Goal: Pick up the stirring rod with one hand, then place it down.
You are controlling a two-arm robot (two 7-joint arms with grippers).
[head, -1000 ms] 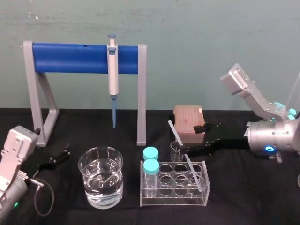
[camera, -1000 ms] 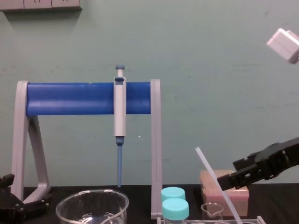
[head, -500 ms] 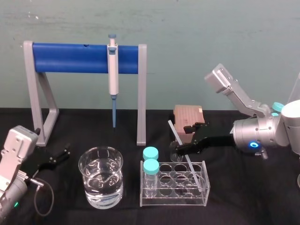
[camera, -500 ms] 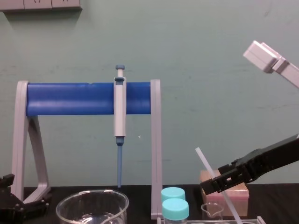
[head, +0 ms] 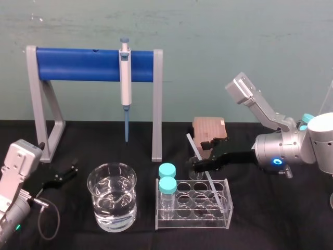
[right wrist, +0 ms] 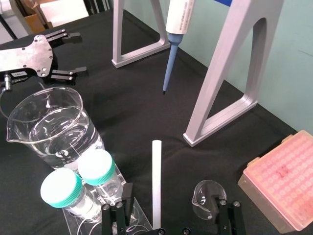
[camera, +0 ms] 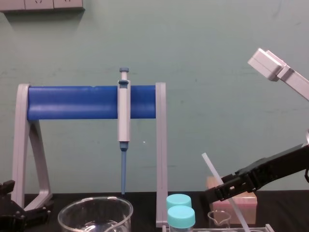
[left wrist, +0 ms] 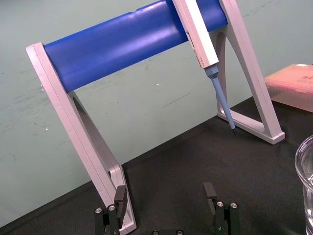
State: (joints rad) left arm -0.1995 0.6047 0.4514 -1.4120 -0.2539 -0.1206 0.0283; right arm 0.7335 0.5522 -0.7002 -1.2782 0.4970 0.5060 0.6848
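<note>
Straddling the stirring rod with jaws wide apart, the right gripper should pinch its upper shaft gently (light, stiff, slippery, likely fragile) above the test-tube rack.

Pale green wall runs across the top, black table below it, white socket plates at upper left.

The right end effector sits at the frame's lower edge, its dark fingers spread wide. The translucent-white stirring rod runs between them at mid-frame, touching neither. On one side of the rod stand two teal-capped vials and a water-filled beaker. On the other side are a small glass beaker and a pink tip box, all on the black bench.
</note>
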